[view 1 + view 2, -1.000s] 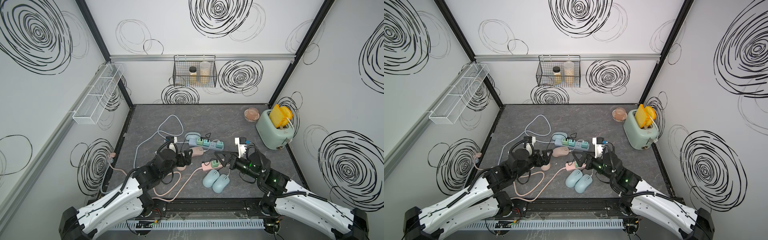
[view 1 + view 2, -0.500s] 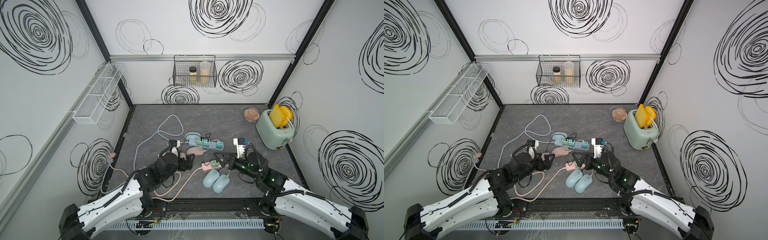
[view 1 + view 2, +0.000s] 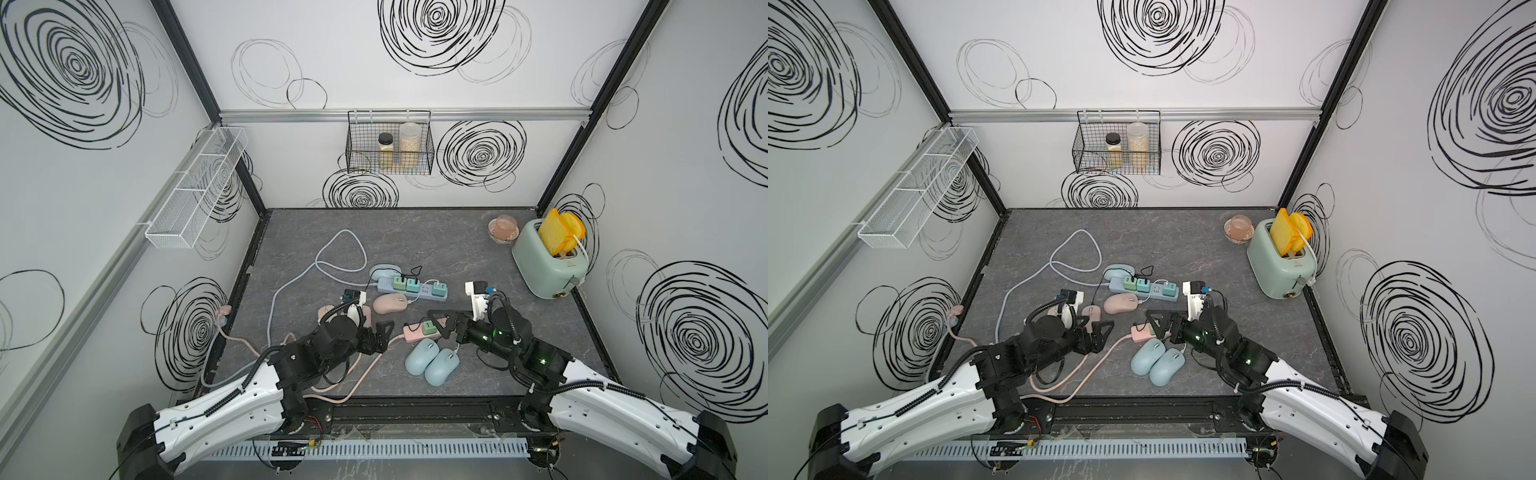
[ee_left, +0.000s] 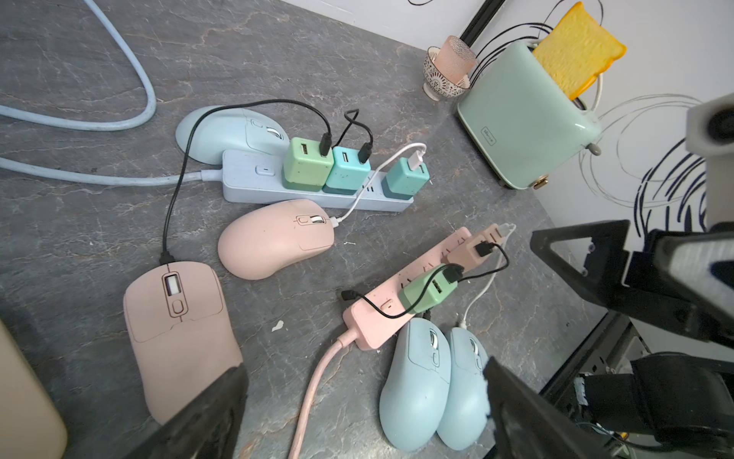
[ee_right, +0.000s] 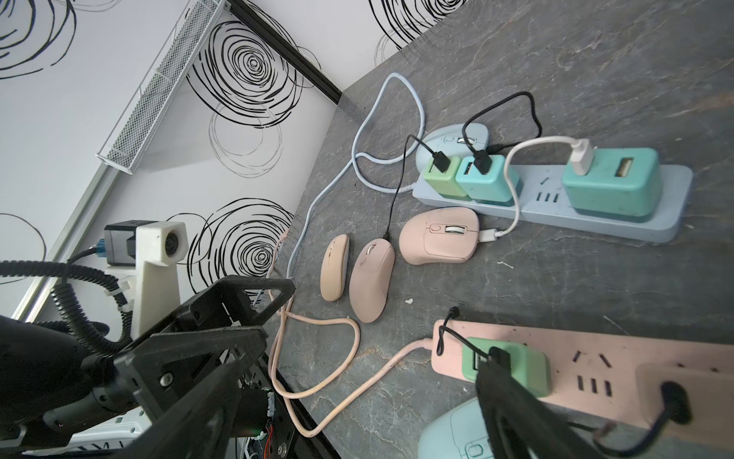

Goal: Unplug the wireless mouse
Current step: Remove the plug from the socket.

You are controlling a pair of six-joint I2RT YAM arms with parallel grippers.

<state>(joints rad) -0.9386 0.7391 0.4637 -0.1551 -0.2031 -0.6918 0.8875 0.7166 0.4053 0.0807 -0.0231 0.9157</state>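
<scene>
— Which mouse do I free?

— Hard to tell, because several are cabled. Your right pincer (image 3: 441, 326) is spread wide and empty, and it hangs over the pink power strip (image 3: 410, 332). That makes the pale blue mice (image 3: 422, 355) just beside the strip look likeliest.

— And the left?

— Your left pincer (image 3: 380, 337) is spread wide too and holds nothing. It sits near the pink mouse (image 4: 178, 337). Pin the chosen mouse's body with one pincer. Close the other on the plug at its nose, not on the cable, then pull straight out along the worktop (image 3: 415, 237).
</scene>
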